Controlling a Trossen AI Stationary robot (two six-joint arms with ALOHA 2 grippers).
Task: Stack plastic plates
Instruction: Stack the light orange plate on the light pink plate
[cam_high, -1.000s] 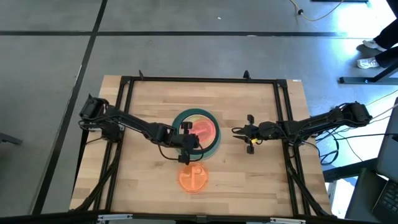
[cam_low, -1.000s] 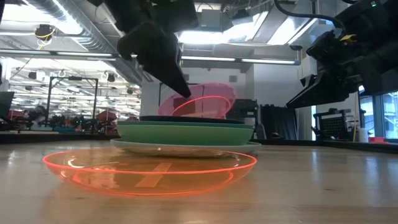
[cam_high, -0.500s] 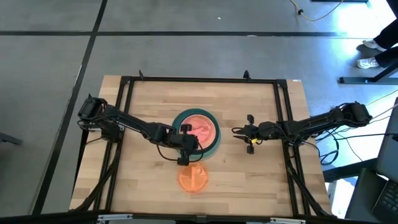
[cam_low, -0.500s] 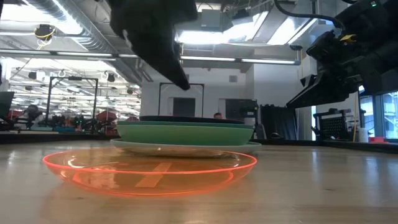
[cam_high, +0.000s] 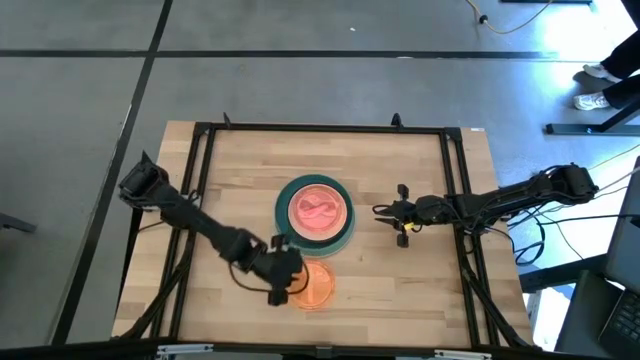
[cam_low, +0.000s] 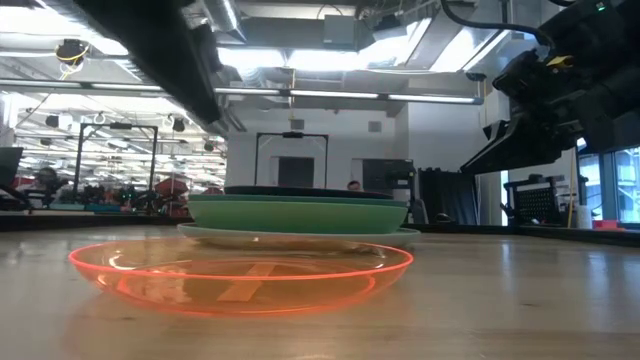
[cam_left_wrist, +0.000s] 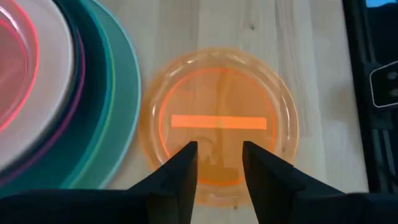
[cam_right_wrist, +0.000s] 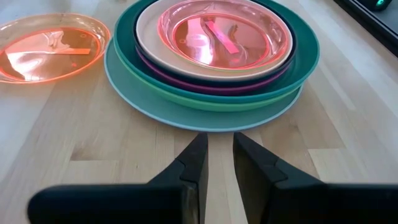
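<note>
A stack of plastic plates stands mid-table on its widest pale plate, with teal, green, navy, magenta and peach ones above it and a see-through pink plate lying flat on top. One orange see-through plate lies flat on the wood, nearer the front edge. My left gripper hangs open over the orange plate, its fingers above the plate's near-left part and clear of it. My right gripper waits just right of the stack, and its fingers stand a little apart, pointing at it.
A black frame rail runs around the tabletop. Bare wood lies left of the stack and near the right front corner. In the low view a person shows far behind the table.
My left gripper has let go of the pink plate, which was tilted over the stack and now lies flat on top. The gripper then swung toward the table's near edge, and now hangs over the orange plate. My right arm has kept still.
</note>
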